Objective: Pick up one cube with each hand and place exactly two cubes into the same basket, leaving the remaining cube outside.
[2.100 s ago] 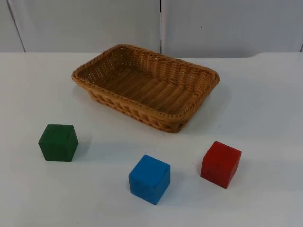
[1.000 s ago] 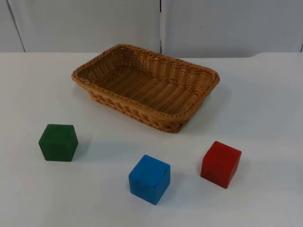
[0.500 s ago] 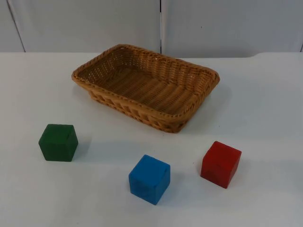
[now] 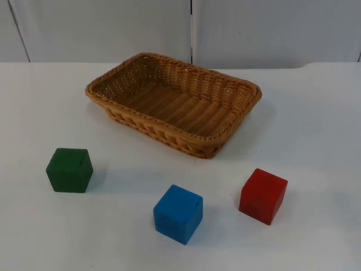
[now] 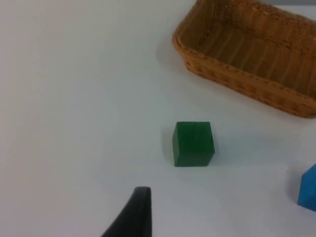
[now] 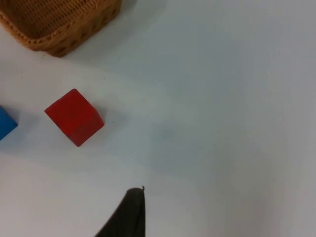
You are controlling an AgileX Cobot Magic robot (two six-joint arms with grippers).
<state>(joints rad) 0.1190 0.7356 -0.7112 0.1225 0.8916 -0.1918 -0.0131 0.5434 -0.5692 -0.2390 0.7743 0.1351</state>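
Three cubes stand apart on the white table in front of an empty wicker basket (image 4: 169,131). The green cube (image 4: 69,170) is at the left, the blue cube (image 4: 178,213) nearest the front edge, the red cube (image 4: 263,195) at the right. My left gripper (image 5: 134,213) hangs above the table, short of the green cube (image 5: 193,143) and off to its side, with the basket (image 5: 237,81) beyond. My right gripper (image 6: 129,212) hangs above bare table, apart from the red cube (image 6: 74,117). Neither gripper touches anything.
The grey partition wall (image 4: 271,28) closes the table behind the basket. An edge of the blue cube (image 6: 5,123) lies beside the red one in the right wrist view. Bare table (image 4: 316,130) stretches to the right of the basket.
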